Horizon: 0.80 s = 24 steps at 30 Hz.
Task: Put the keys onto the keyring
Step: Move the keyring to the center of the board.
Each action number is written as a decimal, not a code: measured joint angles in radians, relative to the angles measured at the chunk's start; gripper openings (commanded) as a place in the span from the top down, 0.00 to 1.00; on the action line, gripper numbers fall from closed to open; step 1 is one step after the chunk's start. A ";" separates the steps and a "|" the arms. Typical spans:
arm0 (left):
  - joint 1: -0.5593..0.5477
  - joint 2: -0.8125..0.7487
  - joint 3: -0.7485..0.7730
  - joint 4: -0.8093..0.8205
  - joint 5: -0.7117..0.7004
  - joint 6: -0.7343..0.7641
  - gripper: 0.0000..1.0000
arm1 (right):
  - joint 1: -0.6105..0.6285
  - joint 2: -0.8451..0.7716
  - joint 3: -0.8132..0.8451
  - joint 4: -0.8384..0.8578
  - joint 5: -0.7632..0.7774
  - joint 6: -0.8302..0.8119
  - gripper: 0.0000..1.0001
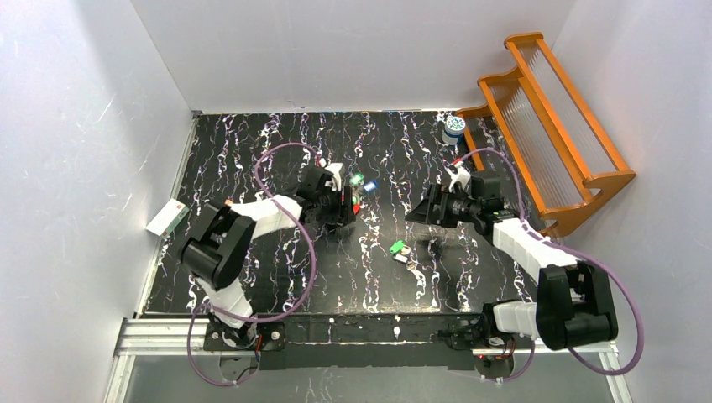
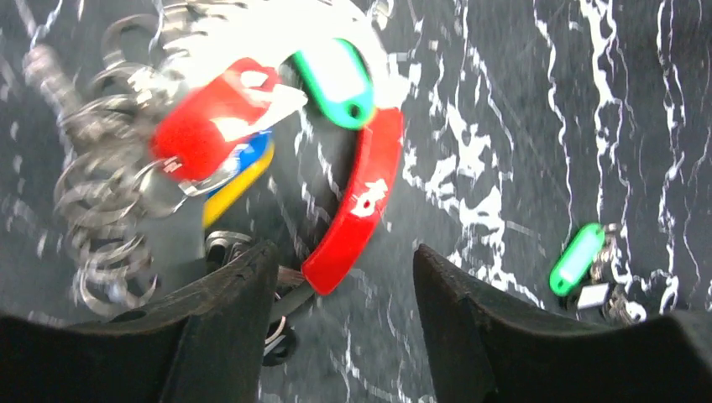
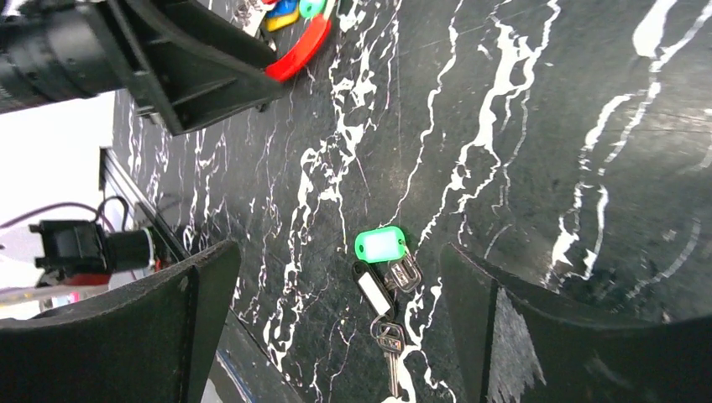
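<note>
The keyring's silvery loops (image 2: 105, 197) hang blurred at upper left in the left wrist view. Red (image 2: 210, 117), green (image 2: 336, 80) and yellow-blue (image 2: 239, 172) tags are strung on them, along with a curved red piece (image 2: 357, 201). My left gripper (image 2: 344, 269) is open. The red piece's tip reaches between its jaws, close to the left finger (image 2: 227, 319). Loose keys with a green tag (image 3: 380, 245), a black tag (image 3: 372, 290) and a bare silver key (image 3: 390, 353) lie on the table (image 1: 277, 277). My right gripper (image 3: 337, 252) hovers wide open over them. From above, the keyring (image 1: 359, 186) sits by my left gripper (image 1: 342, 206), and the loose keys (image 1: 400, 249) lie left of my right gripper (image 1: 420, 214).
A white-and-blue jar (image 1: 454, 128) stands at the back right beside an orange wooden rack (image 1: 546, 126). A small white box (image 1: 166, 217) lies off the mat's left edge. White walls close in the sides and back.
</note>
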 measured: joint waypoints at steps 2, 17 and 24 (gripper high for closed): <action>-0.008 -0.069 -0.056 -0.023 -0.006 -0.016 0.30 | 0.033 0.037 0.012 0.000 -0.003 -0.019 0.06; 0.105 -0.273 -0.101 -0.153 -0.059 -0.207 0.27 | 0.319 0.419 0.361 -0.074 0.180 -0.092 0.26; 0.158 -0.320 -0.235 -0.122 -0.006 -0.267 0.28 | 0.341 0.586 0.536 -0.145 0.281 -0.153 0.26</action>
